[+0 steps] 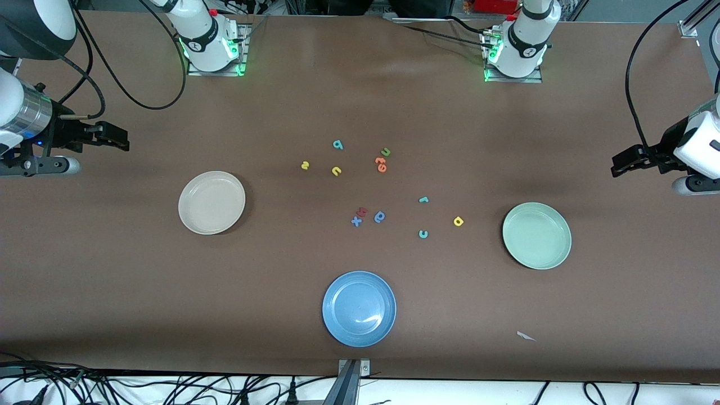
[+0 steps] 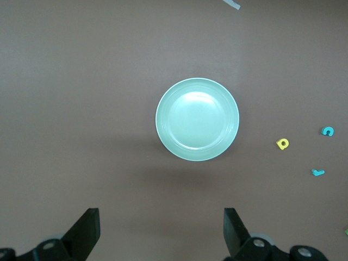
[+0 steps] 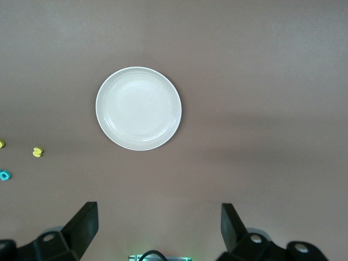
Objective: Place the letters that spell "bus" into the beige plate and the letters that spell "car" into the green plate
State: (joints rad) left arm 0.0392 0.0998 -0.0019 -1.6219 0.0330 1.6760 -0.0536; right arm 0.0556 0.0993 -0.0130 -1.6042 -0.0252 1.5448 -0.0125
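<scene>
The beige plate (image 1: pixel 211 202) (image 3: pixel 138 109) lies bare toward the right arm's end, the green plate (image 1: pixel 536 235) (image 2: pixel 197 119) toward the left arm's end. Between them sit a teal b (image 1: pixel 337 144), a yellow s (image 1: pixel 305 165) and a yellow u (image 1: pixel 336 171). Closer to the green plate are a teal r (image 1: pixel 423 199), a teal c (image 1: pixel 423 234) and a yellow a (image 1: pixel 458 221) (image 2: pixel 282 143). My right gripper (image 1: pixel 121 140) (image 3: pixel 157 228) hangs open over its end of the table. My left gripper (image 1: pixel 619 164) (image 2: pixel 161 231) hangs open over the other end. Neither holds anything.
A blue plate (image 1: pixel 359 308) lies nearest the front camera. A green u (image 1: pixel 385 152), orange letters (image 1: pixel 381 164), a blue x (image 1: pixel 356 221), a red letter (image 1: pixel 361 212) and a blue round letter (image 1: pixel 379 216) lie among the task letters. A white scrap (image 1: pixel 526 336) lies near the front edge.
</scene>
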